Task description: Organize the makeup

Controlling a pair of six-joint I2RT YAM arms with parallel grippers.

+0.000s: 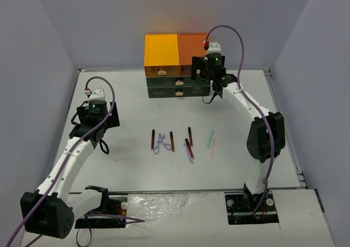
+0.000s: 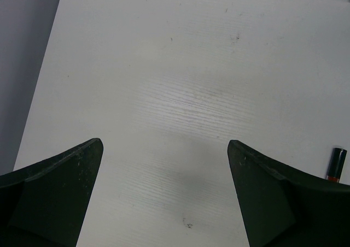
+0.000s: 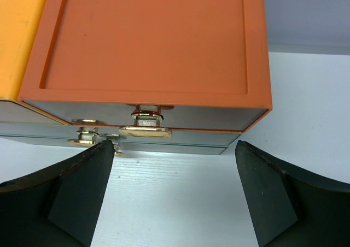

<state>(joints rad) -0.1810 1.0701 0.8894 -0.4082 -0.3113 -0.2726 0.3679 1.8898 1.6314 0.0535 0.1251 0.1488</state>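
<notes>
The white table (image 1: 131,170) carries an orange-and-dark drawer box (image 1: 169,58) at the centre of its far edge. The right gripper (image 3: 174,143) hovers just near of the box's right orange section, facing a gold handle (image 3: 145,131), with its jaws spread wide and nothing between them. The left gripper (image 2: 164,142) hangs over bare table on the left, jaws just as wide and empty. The makeup lies in a loose row mid-table, between the arms. From the left come red-black pencils (image 1: 152,139) with a purple curler (image 1: 160,145) among them, then a purple stick (image 1: 190,154). A mint stick (image 1: 210,139) and a pink stick (image 1: 213,148) lie at the right end.
</notes>
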